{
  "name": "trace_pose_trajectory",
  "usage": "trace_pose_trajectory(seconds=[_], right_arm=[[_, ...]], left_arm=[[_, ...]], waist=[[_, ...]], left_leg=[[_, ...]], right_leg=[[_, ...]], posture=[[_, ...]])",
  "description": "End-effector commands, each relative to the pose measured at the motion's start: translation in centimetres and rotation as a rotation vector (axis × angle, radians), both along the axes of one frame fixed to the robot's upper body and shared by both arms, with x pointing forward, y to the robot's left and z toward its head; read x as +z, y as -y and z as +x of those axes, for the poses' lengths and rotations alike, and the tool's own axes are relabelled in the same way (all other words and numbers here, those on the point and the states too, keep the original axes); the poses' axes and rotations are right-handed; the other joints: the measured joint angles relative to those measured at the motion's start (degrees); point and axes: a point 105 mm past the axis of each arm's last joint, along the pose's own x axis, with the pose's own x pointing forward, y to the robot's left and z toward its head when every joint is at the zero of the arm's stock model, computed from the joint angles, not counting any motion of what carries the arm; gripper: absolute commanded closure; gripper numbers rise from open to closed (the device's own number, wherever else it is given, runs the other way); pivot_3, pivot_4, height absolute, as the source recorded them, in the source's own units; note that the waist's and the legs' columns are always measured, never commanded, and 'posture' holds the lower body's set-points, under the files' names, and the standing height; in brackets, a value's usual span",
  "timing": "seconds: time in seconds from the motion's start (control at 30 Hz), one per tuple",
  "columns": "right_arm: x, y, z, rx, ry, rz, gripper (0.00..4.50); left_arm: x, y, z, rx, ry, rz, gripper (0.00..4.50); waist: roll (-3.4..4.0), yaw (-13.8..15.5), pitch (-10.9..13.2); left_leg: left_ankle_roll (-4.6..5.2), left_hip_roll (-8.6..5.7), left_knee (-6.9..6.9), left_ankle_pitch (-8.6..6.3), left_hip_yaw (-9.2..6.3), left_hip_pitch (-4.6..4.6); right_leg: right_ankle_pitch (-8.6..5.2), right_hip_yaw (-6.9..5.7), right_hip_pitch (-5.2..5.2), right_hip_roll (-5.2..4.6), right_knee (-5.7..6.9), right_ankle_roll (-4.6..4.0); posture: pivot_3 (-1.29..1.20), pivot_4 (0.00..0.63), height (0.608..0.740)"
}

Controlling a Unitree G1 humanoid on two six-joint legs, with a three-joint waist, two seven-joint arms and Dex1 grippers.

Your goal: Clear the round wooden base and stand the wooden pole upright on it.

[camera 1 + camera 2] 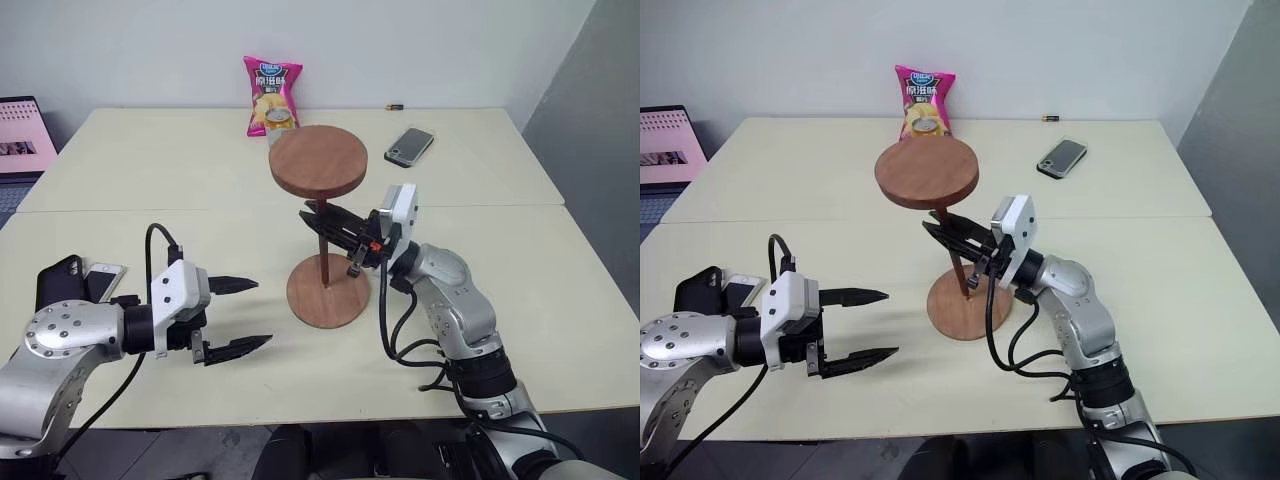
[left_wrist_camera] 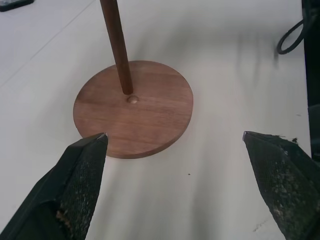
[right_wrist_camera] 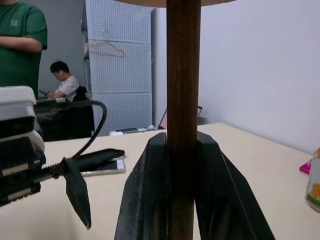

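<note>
The round wooden base (image 1: 310, 298) lies flat on the table in front of me. The wooden pole (image 1: 324, 262) is held over it nearly upright, its fixed disc (image 1: 318, 160) on top. In the left wrist view the pole's (image 2: 116, 45) lower end hovers just above the base (image 2: 150, 120) by the centre hole (image 2: 132, 99), which shows empty. My right gripper (image 1: 318, 220) is shut on the pole (image 3: 183, 75) below the disc, reaching in from the right. My left gripper (image 1: 260, 312) hovers open to the left of the base, holding nothing.
At the far edge of the table stands a pink chip bag (image 1: 271, 95), with a phone (image 1: 409, 146) to its right. Two phones (image 1: 100, 280) lie near my left arm. A laptop (image 1: 25, 135) sits far left. Two people (image 3: 20, 40) are in the room behind.
</note>
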Motion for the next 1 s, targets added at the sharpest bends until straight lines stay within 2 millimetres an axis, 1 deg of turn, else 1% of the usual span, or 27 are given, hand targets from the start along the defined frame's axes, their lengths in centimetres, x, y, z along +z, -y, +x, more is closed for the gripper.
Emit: trace_pose_trajectory(seconds=[0.03, 0.23, 0.53, 0.7, 1.0], right_arm=[[0.3, 0.1, -0.2, -0.007, 0.037, 0.019, 4.26], [-0.3, 0.0, -0.3, -0.005, 0.034, 0.005, 4.26], [-1.9, 0.0, -0.5, 0.006, 0.006, -0.046, 4.26], [-2.2, -0.1, -0.5, 0.007, -0.001, -0.052, 4.26], [-2.5, -0.2, 0.5, -0.059, 0.004, -0.032, 4.26]], left_arm=[[0.2, 0.2, -0.3, -0.025, 0.018, 0.034, 0.00], [0.0, -0.2, -0.2, -0.027, 0.018, 0.051, 0.00], [-0.7, -0.6, -0.2, -0.024, 0.018, 0.060, 0.00], [-0.8, -0.6, -0.2, -0.021, 0.021, 0.060, 0.00], [-1.0, -0.7, -0.1, -0.021, 0.024, 0.059, 0.00]], waist=[[0.00, 0.0, 0.0], [0.00, 0.0, 0.0], [-0.01, 0.0, 0.0], [-0.02, 0.0, 0.0], [-0.04, 0.0, 0.0]], left_leg=[[0.00, 0.00, 0.00, 0.00, 0.00, 0.00], [0.00, 0.00, 0.00, 0.00, 0.00, 0.00], [0.00, 0.00, 0.00, 0.00, 0.00, 0.04], [0.00, 0.00, 0.00, 0.00, 0.00, 0.08], [0.00, 0.00, -0.01, 0.00, 0.00, 0.10]], right_leg=[[0.00, 0.00, 0.00, 0.00, 0.00, 0.00], [0.00, 0.00, 0.00, 0.00, 0.00, 0.00], [0.00, 0.00, 0.03, 0.00, -0.01, 0.00], [0.00, 0.00, 0.07, 0.00, -0.01, 0.00], [0.00, 0.00, 0.08, 0.00, 0.00, 0.00]], posture=[[0.00, 0.150, 0.740], [0.00, 0.150, 0.740], [0.00, 0.150, 0.740], [0.00, 0.150, 0.740], [0.00, 0.150, 0.740]])
